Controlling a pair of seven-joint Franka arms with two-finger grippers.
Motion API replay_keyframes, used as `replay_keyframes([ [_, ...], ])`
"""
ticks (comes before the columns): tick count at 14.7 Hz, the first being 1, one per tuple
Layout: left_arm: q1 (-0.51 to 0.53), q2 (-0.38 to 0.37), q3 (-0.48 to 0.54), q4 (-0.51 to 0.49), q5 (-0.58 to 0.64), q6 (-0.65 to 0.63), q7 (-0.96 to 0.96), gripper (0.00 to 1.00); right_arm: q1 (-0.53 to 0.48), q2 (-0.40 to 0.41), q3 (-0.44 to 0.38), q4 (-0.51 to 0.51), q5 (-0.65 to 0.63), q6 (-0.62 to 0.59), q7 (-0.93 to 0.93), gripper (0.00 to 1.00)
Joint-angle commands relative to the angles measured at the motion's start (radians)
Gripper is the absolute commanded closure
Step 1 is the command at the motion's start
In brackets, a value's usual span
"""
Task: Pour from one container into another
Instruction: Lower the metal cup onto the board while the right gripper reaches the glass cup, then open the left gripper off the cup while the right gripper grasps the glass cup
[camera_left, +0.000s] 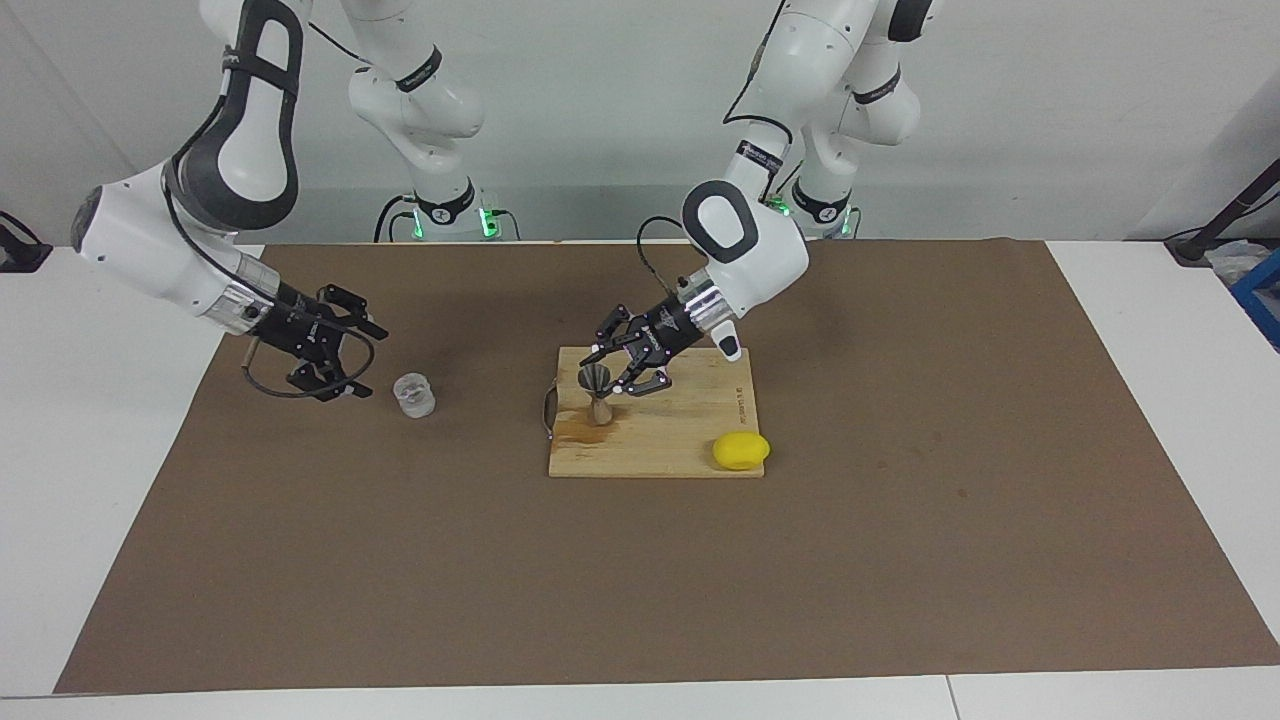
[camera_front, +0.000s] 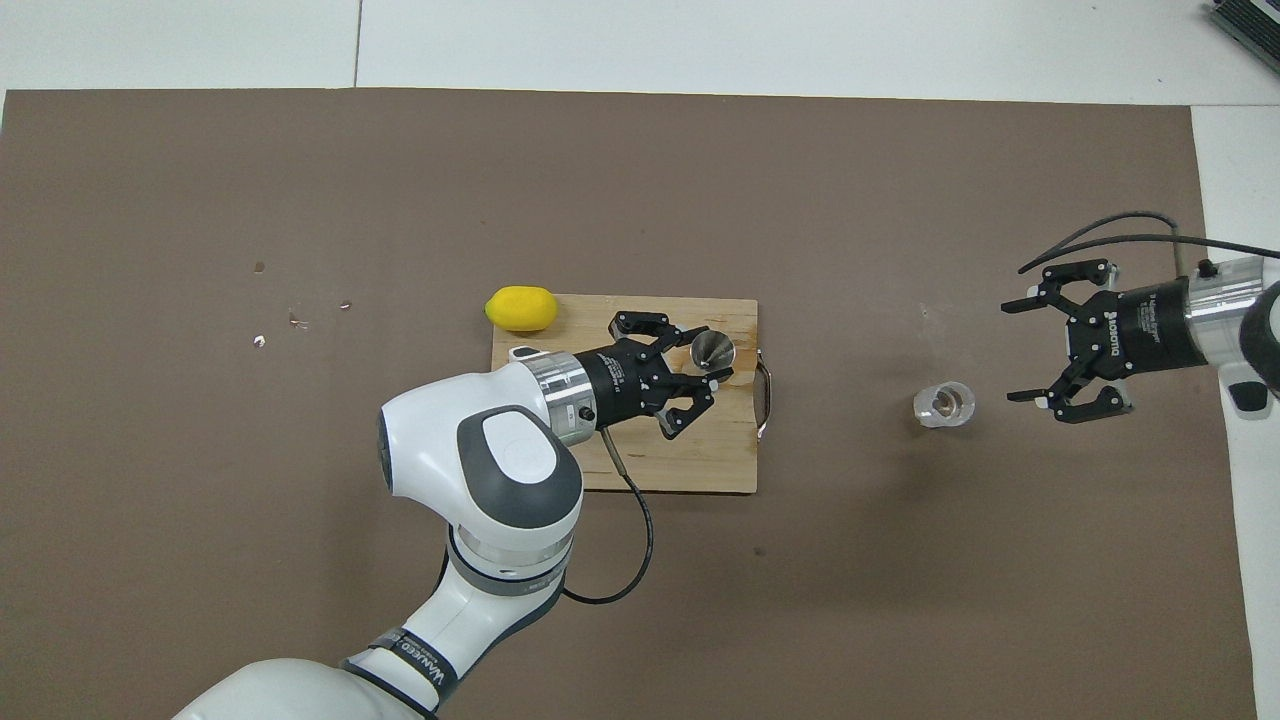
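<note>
Tumbler (camera_left: 414, 394) apart from upright jigger (camera_left: 597, 394)

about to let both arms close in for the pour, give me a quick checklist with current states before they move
1. Glass tumbler upright on the brown mat, toward the right arm's end: ok.
2. Right tool open and beside the tumbler, not touching it: ok.
3. Metal jigger upright on the wooden cutting board: ok.
4. Left tool's fingers on either side of the jigger's upper cone, closed on it: ok.
5. Lemon at the board's corner, apart from the jigger and both tools: ok.
6. Contents of the tumbler: cannot tell.
</note>
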Motion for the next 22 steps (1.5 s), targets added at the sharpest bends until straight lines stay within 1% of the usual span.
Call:
replay_keyframes([
  [1,0.0,0.003,0.006,0.007,-0.024,-0.025,0.024,1.0,-0.074,-0.023,0.011,-0.11,0.075,0.032,-0.145,0.0],
  [2,0.001,0.005,0.006,0.008,-0.024,-0.025,0.024,1.0,-0.097,-0.015,0.011,-0.127,0.113,0.032,-0.18,0.0],
  [3,0.001,0.006,0.006,0.007,-0.024,-0.025,0.024,1.0,-0.1,-0.001,0.011,-0.142,0.124,0.034,-0.211,0.0],
  [6,0.001,0.012,0.006,0.004,-0.024,-0.025,0.024,1.0,-0.112,0.051,0.011,-0.152,0.127,0.06,-0.267,0.0],
  [7,0.0,0.023,0.006,0.007,-0.024,-0.025,0.024,1.0,-0.125,0.083,0.011,-0.152,0.144,0.064,-0.297,0.0],
  [8,0.0,0.028,0.006,0.01,-0.024,-0.025,0.024,1.0,-0.141,0.124,0.011,-0.152,0.2,0.066,-0.372,0.0],
  [10,0.001,0.028,0.006,0.01,-0.024,-0.025,0.024,1.0,-0.154,0.186,0.011,-0.149,0.231,0.093,-0.434,0.0],
  [13,0.003,0.031,0.008,0.008,-0.024,-0.025,0.024,1.0,-0.129,0.198,0.011,-0.15,0.276,0.129,-0.435,0.0],
  [15,0.003,0.031,0.008,0.008,-0.024,-0.025,0.024,1.0,-0.117,0.198,0.013,-0.167,0.282,0.138,-0.457,0.0],
  [16,0.003,0.031,0.008,0.008,-0.023,-0.025,0.023,0.96,-0.103,0.197,0.011,-0.179,0.282,0.146,-0.462,0.0],
  [17,0.003,0.031,0.01,0.007,-0.023,-0.025,0.024,0.55,-0.103,0.192,0.013,-0.191,0.282,0.15,-0.469,0.0],
  [19,0.004,0.031,0.01,0.007,-0.023,-0.027,0.023,0.0,-0.102,0.191,0.014,-0.201,0.289,0.152,-0.472,0.0],
  [21,0.006,0.031,0.01,0.007,-0.023,-0.027,0.023,0.0,-0.09,0.188,0.013,-0.213,0.343,0.155,-0.483,0.0],
  [22,0.006,0.031,0.01,0.005,-0.023,-0.027,0.023,0.0,-0.085,0.186,0.013,-0.216,0.346,0.152,-0.495,0.0],
])
